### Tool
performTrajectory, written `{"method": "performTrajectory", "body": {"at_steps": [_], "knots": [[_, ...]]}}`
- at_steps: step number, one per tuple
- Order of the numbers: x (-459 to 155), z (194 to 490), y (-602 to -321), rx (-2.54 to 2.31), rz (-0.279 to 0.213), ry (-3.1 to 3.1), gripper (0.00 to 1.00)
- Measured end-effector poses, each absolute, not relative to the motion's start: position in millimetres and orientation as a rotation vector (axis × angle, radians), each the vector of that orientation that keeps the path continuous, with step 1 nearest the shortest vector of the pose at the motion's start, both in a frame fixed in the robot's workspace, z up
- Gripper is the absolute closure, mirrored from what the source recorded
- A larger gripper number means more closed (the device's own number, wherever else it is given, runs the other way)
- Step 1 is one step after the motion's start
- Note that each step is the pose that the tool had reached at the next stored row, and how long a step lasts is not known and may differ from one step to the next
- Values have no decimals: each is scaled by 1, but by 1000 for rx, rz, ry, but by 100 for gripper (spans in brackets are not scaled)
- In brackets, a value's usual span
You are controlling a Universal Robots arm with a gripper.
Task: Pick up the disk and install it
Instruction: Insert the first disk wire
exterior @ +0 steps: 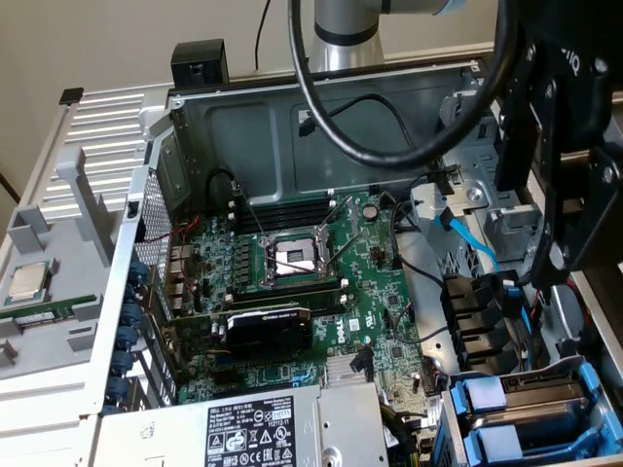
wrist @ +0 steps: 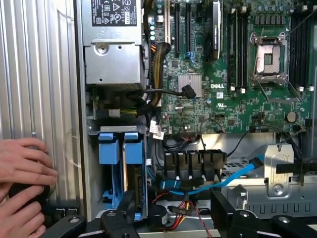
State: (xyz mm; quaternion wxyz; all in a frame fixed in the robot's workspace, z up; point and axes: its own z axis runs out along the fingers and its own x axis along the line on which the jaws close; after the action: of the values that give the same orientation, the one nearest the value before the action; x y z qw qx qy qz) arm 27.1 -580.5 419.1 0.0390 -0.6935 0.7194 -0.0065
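The disk (exterior: 545, 391) stands on edge in the drive cage at the case's corner, in the exterior view's lower right. Its blue carrier frames it, beside a second blue carrier front. In the wrist view the disk (wrist: 131, 181) shows as a thin edge behind its blue carrier fronts. My gripper (wrist: 176, 220) hangs over the cage, open, with nothing between its black fingers (wrist: 121, 218); one finger is just beside the disk's end. In the exterior view the gripper (exterior: 563, 255) is the big black body at the right, above the cage.
The open case holds the green motherboard (exterior: 292, 292) with an empty CPU socket (exterior: 297, 258), a black graphics card (exterior: 268, 331), the power supply (exterior: 243, 428) and blue cables (wrist: 233, 176). A processor chip (exterior: 27, 282) lies outside the case. A person's hands (wrist: 25, 171) hold something black by the case wall.
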Motion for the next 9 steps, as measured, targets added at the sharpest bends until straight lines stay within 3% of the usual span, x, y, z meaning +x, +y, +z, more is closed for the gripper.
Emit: {"method": "performTrajectory", "body": {"at_steps": [9], "knots": [[37, 410, -579, -2074, -23, 2255, 29]]}}
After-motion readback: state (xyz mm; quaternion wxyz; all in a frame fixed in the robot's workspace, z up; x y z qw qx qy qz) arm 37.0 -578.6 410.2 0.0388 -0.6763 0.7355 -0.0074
